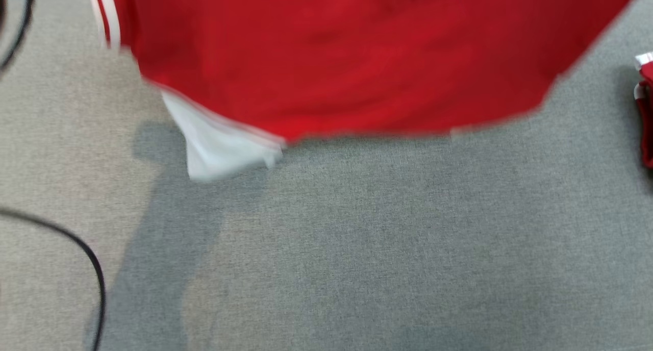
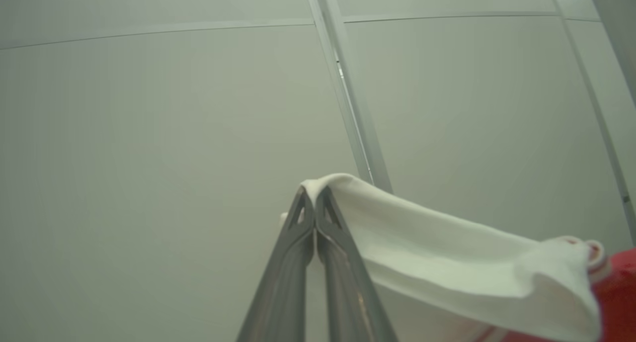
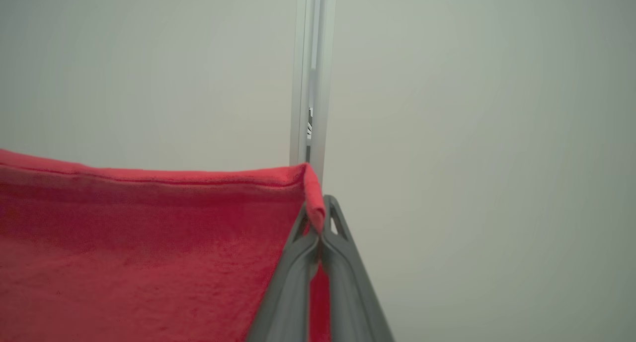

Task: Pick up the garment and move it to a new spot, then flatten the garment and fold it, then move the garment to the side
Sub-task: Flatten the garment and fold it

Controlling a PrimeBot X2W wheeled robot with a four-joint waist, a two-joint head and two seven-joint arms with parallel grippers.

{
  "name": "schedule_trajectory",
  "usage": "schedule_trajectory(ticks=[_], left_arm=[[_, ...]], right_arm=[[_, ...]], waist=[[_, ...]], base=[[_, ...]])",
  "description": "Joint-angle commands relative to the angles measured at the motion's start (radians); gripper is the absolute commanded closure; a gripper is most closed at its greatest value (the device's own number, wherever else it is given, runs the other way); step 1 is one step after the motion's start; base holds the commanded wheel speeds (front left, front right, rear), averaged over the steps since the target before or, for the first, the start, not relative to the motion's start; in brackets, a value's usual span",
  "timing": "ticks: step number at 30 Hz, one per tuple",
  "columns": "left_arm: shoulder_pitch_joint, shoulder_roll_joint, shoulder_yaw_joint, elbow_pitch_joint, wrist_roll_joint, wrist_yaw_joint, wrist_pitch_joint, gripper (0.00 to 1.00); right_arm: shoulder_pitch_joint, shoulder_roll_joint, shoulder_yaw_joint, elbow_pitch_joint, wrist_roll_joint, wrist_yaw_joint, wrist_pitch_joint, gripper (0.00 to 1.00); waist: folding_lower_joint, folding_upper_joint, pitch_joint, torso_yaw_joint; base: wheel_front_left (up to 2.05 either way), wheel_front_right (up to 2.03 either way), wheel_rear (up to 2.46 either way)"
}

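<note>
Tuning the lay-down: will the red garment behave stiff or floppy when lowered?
Likely floppy: the garment sags between the left gripper and right gripper, white flap dangling. Probably light, since thin edge pinches hold it. Blurred hem suggests swinging; it may land wrinkled.

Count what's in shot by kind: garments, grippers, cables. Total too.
Garments: 2, the held red garment and a red-and-white bundle at right.
Grippers: 2, left gripper and right gripper, both gripping it.
Cables: 2, upper cable and lower cable.
Total: 6.
</note>
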Motion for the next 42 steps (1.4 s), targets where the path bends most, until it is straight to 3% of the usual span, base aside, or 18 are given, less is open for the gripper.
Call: schedule_trajectory(ticks=[1,8,14,20,25,32,35,42], left_arm=[[-0.066,-0.005,-0.002,0.071,0.01,-0.012,-0.011,1.0],[-0.338,-0.035,0.01,0.441,0.018,-0.054,-0.116,1.0],[-0.419,-0.078,-0.003,0.725,-0.012,-0.095,-0.128,1.0],[-0.351,-0.138,0.003,0.898,-0.07,-0.129,-0.175,1.0],[-0.256,-0.183,0.017,0.961,-0.118,-0.145,-0.219,1.0],[-0.016,-0.241,0.049,0.935,-0.151,-0.159,-0.262,1.0],[0.15,-0.238,0.107,0.793,-0.126,-0.148,-0.262,1.0],[0.47,-0.257,0.195,0.525,-0.071,-0.123,-0.261,1.0]], right_arm=[[-0.061,0.003,0.014,0.055,0.0,0.0,-0.03,1.0],[-0.37,0.095,0.071,0.391,0.014,-0.001,-0.199,1.0],[-0.515,0.156,0.141,0.68,-0.006,0.0,-0.247,1.0],[-0.511,0.17,0.228,0.862,0.014,-0.001,-0.258,1.0],[-0.448,0.15,0.283,0.899,0.068,-0.001,-0.28,1.0],[-0.231,0.118,0.37,0.846,0.22,0.0,-0.319,1.0],[-0.093,0.104,0.398,0.774,0.298,0.0,-0.337,1.0],[0.134,0.067,0.376,0.618,0.338,-0.001,-0.344,1.0]], waist=[[0.0,0.0,0.021,-0.01],[0.0,0.0,0.056,-0.048],[0.0,0.0,0.09,-0.05],[0.0,0.0,0.146,-0.018],[0.0,0.0,0.175,0.009],[0.0,0.0,0.17,0.033],[0.0,0.0,0.151,0.028],[0.0,0.0,0.079,0.017]], base=[[0.0,0.0,0.0],[0.0,0.0,0.0],[0.0,0.0,0.0],[0.0,0.0,0.0],[0.0,0.0,0.0],[0.0,0.0,0.0],[0.0,0.0,0.0],[0.0,0.0,0.0]])
